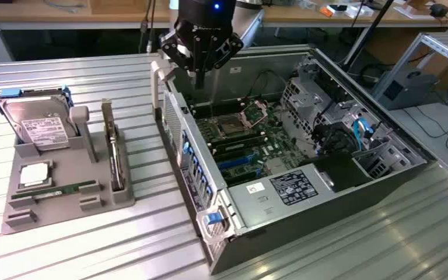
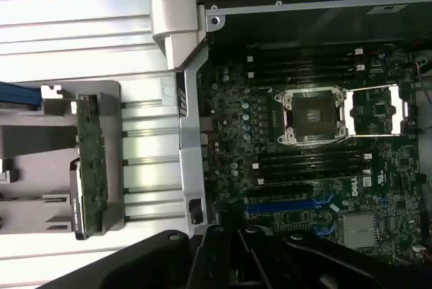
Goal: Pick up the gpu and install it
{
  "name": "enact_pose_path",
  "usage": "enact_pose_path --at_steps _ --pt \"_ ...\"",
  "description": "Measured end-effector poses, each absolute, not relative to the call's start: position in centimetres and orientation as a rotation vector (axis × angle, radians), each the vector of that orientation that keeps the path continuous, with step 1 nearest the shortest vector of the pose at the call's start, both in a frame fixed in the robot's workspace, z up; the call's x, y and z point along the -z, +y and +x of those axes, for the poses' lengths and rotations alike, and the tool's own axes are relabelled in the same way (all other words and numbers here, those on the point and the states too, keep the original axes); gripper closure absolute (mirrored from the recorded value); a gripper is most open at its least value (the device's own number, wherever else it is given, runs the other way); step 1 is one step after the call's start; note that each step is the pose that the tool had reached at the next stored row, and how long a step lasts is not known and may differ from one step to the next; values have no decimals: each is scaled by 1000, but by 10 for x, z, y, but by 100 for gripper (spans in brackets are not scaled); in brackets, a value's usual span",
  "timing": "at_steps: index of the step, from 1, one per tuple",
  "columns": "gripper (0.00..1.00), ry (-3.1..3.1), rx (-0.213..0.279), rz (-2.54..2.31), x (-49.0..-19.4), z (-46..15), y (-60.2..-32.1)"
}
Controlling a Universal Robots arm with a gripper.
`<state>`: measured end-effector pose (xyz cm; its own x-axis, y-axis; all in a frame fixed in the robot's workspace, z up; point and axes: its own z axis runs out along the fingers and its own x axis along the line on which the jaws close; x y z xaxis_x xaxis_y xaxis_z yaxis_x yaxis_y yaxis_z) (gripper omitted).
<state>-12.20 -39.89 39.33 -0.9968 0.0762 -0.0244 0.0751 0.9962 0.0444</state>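
The gpu (image 1: 114,150) stands on its long edge in a slot of the grey holder (image 1: 68,201), its silver bracket at the far end. From above, the gpu (image 2: 90,167) appears as a narrow green-edged strip. My gripper (image 1: 199,79) hangs over the far corner of the open computer case (image 1: 174,119), to the exterior view's right of the gpu and well apart from it. Its dark fingers are shut with nothing between them. The gripper (image 2: 237,256) looks down on the case wall and the motherboard (image 2: 304,167), with a blue slot (image 2: 287,203) near the fingers.
A silver hard drive (image 1: 44,125) with a white label leans in the holder's far end. A green memory stick (image 1: 56,191) lies in its near part. Drive cages and cables (image 1: 340,125) crowd the case's far side. The table (image 1: 91,251) is ribbed metal.
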Motion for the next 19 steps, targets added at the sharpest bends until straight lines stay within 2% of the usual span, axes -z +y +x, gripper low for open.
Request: enact_pose_path --at_steps 1,19 --pt "89 3112 -68 118 -393 -140 -399" --pt "89 3112 -68 118 -393 -184 -399"
